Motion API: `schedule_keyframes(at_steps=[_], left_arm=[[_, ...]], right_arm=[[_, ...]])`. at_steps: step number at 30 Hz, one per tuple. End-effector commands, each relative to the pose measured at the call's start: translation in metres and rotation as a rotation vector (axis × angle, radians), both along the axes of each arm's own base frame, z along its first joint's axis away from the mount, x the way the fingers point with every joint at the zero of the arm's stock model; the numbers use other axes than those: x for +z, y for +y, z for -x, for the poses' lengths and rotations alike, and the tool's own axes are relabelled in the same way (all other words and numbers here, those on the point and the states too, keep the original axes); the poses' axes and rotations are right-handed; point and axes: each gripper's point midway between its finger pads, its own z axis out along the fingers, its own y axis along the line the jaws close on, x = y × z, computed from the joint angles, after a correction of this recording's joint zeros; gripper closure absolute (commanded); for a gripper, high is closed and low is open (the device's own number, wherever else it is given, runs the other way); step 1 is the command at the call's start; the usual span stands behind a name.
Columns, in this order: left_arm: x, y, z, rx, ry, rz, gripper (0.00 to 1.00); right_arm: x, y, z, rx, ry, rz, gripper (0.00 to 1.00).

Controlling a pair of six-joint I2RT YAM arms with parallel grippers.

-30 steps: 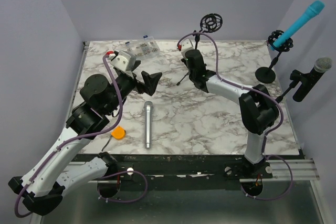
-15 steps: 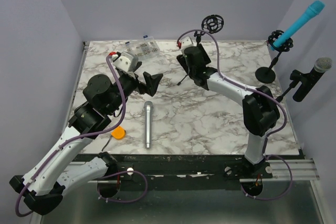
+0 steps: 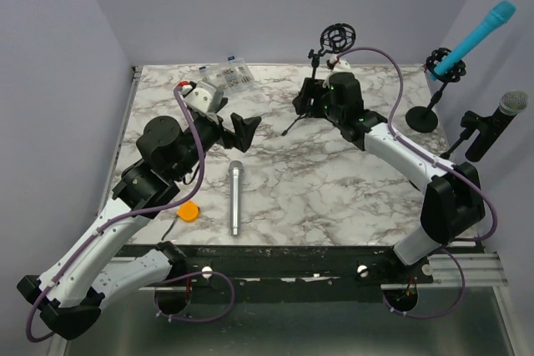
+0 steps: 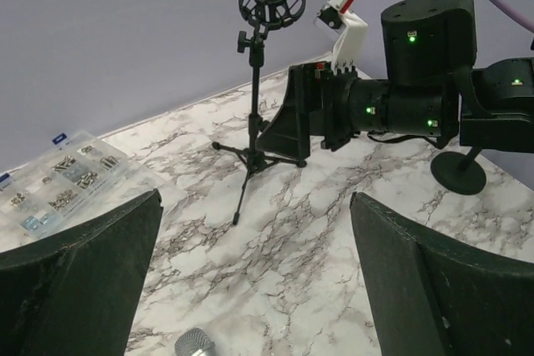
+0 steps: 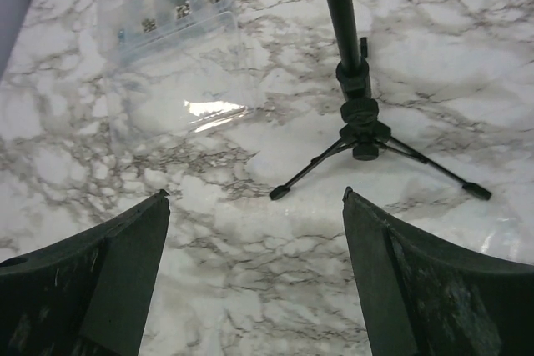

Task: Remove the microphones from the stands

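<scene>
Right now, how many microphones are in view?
3: silver microphone lying on the table, blue microphone in the far-right stand, black microphone clamped beyond the right edge. None seems hidden.

Open counter (image 3: 334,185) separates the microphone (image 3: 234,198) by the near edge from the stand (image 3: 310,93) at the far edge; a parts box (image 3: 227,74) blocks the stand's left.

in the left wrist view only the grille of the microphone (image 4: 193,344) showed at the 6 o'clock edge, its body cut off. in the right wrist view the stand (image 5: 359,118) was cut off at 12 o'clock, its mount unseen. the contents of the parts box (image 5: 167,6) were too small to tell.
</scene>
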Motion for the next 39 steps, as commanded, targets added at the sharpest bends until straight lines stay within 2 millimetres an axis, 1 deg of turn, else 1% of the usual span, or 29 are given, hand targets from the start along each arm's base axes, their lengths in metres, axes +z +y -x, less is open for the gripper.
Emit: schedule_keyframes(at_steps=[1, 2, 3, 5, 7, 8, 9, 10, 13, 20, 24, 25, 30, 37, 39], left_arm=[[0.003, -0.002, 0.002, -0.019, -0.016, 0.006, 0.06], [0.004, -0.001, 0.003, -0.017, -0.018, 0.007, 0.06], [0.005, 0.0, 0.003, -0.018, -0.021, 0.009, 0.06], [0.007, 0.0, 0.005, -0.02, -0.026, 0.013, 0.06], [0.008, 0.001, 0.006, -0.019, -0.029, 0.014, 0.06], [0.009, 0.001, 0.006, -0.02, -0.031, 0.016, 0.06], [0.009, 0.002, 0.006, -0.02, -0.032, 0.016, 0.06], [0.008, 0.001, 0.006, -0.021, -0.031, 0.014, 0.06], [0.008, 0.001, 0.006, -0.022, -0.029, 0.012, 0.06], [0.006, -0.001, 0.005, -0.026, -0.023, 0.007, 0.06], [0.004, -0.001, 0.003, -0.02, -0.019, -0.002, 0.06], [0.003, -0.001, 0.002, -0.02, -0.017, -0.003, 0.06], [0.003, -0.004, 0.003, -0.032, -0.014, -0.003, 0.06], [0.001, -0.004, 0.001, -0.029, -0.008, -0.008, 0.06], [0.001, -0.004, 0.002, -0.031, -0.008, -0.008, 0.06]], right_arm=[[0.038, 0.015, 0.012, 0.034, 0.054, -0.31, 0.13], [0.051, 0.009, 0.006, 0.015, 0.026, -0.356, 0.11], [0.061, 0.003, 0.002, 0.006, 0.013, -0.388, 0.11], [0.075, -0.011, -0.01, -0.022, 0.004, -0.438, 0.11], [0.093, -0.019, -0.021, -0.034, -0.029, -0.451, 0.1], [0.097, -0.024, -0.027, -0.057, -0.034, -0.447, 0.1], [0.106, -0.027, -0.033, -0.069, -0.054, -0.455, 0.1], [0.103, -0.031, -0.037, -0.088, -0.033, -0.454, 0.1], [0.111, -0.038, -0.05, -0.123, -0.039, -0.504, 0.1], [0.11, -0.036, -0.075, -0.18, -0.019, -0.577, 0.1], [0.103, -0.038, -0.084, -0.217, 0.0, -0.579, 0.11], [0.101, -0.042, -0.087, -0.246, -0.003, -0.576, 0.12], [0.088, -0.05, -0.093, -0.301, -0.001, -0.561, 0.19], [0.074, -0.05, -0.096, -0.311, 0.006, -0.547, 0.3], [0.066, -0.049, -0.096, -0.309, 0.023, -0.545, 0.32]])
